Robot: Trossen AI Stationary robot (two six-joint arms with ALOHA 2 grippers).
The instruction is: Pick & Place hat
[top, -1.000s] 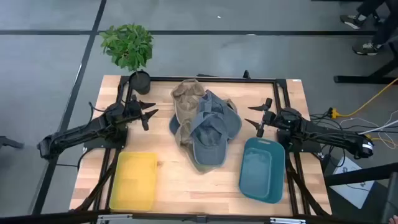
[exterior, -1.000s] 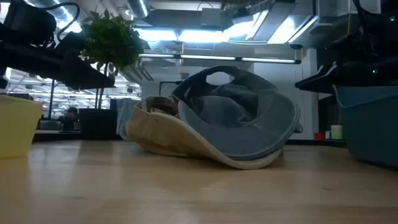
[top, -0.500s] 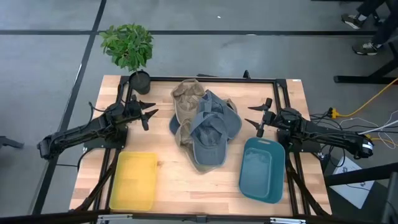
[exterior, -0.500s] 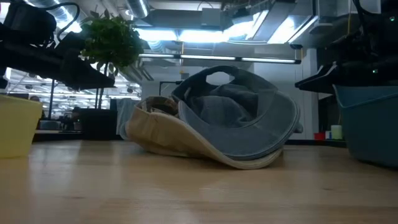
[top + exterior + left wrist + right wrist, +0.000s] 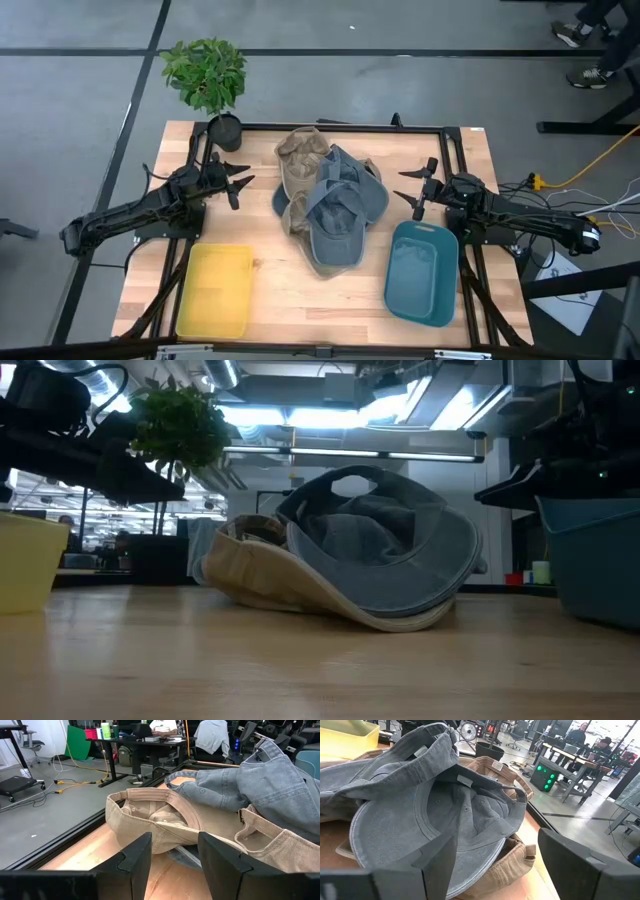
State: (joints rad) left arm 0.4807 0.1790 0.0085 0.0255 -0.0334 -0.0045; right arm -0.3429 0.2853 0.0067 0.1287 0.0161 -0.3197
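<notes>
A pile of caps lies in the middle of the table: a blue-grey denim cap [image 5: 335, 210] upside down on top, and a tan cap [image 5: 300, 155] under it toward the far edge. The denim cap [image 5: 445, 815] and the tan cap [image 5: 155, 820] fill the wrist views. My left gripper [image 5: 237, 185] hovers open to the left of the pile, pointing at it. My right gripper [image 5: 418, 192] hovers open to the pile's right, above the far end of the blue bin. Neither touches a cap.
A yellow bin [image 5: 215, 290] sits near the front left, a blue bin [image 5: 422, 272] near the front right. A potted plant [image 5: 208, 80] stands at the far left corner. A black frame [image 5: 350, 127] runs along the table's far edge. People sit in the room beyond.
</notes>
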